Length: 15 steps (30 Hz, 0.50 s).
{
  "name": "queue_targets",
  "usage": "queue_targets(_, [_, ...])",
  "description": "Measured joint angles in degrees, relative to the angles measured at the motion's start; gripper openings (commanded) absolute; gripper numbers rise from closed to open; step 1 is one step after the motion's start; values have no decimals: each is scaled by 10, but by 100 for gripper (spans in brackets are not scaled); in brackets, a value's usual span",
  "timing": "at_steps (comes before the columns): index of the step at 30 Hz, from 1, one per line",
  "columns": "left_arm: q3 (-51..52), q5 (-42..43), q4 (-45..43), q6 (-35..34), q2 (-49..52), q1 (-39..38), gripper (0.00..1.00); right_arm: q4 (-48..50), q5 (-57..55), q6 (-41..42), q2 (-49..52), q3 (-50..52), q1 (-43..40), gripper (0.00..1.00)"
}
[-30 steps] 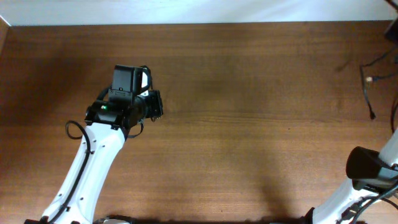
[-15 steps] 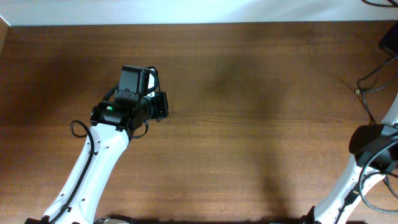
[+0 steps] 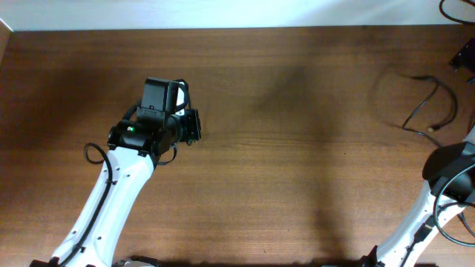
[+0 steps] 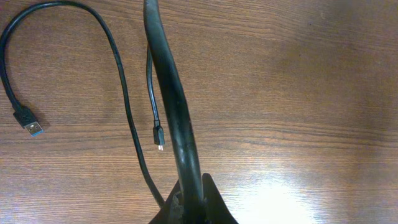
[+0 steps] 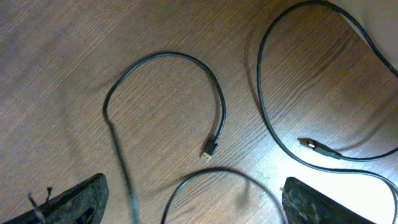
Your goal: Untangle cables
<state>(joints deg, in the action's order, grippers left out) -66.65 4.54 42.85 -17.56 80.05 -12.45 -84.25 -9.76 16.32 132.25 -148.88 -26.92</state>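
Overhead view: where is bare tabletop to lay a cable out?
The brown wooden table is bare from the white left arm across to the thin black cables near the right edge; that corner is crowded.

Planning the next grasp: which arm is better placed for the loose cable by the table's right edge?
Right: its open fingers hang over that cable; the left fingers, far across the table, are shut on another strand.

We are wearing white shells on our left arm point(image 3: 111, 200) and right arm point(image 3: 408, 233), black joints and looping wires point(image 3: 89, 154); our right claw point(image 5: 194, 190) fingers point(image 5: 71, 199) are showing black.
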Motion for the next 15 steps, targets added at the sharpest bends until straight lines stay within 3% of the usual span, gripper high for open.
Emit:
queue_targets(5, [0, 0, 0, 0, 0, 0, 0, -23, 75, -24, 0, 0, 0, 89])
queue_targets(10, [0, 4, -7, 2, 0, -7, 0, -56, 317, -133, 0, 0, 2, 89])
queue_targets(12, [0, 34, -35, 33, 0, -20, 0, -74, 383, -160, 0, 0, 14, 89])
queue_targets(15, [1, 126, -71, 153, 0, -52, 0, -92, 451, -186, 0, 0, 56, 90])
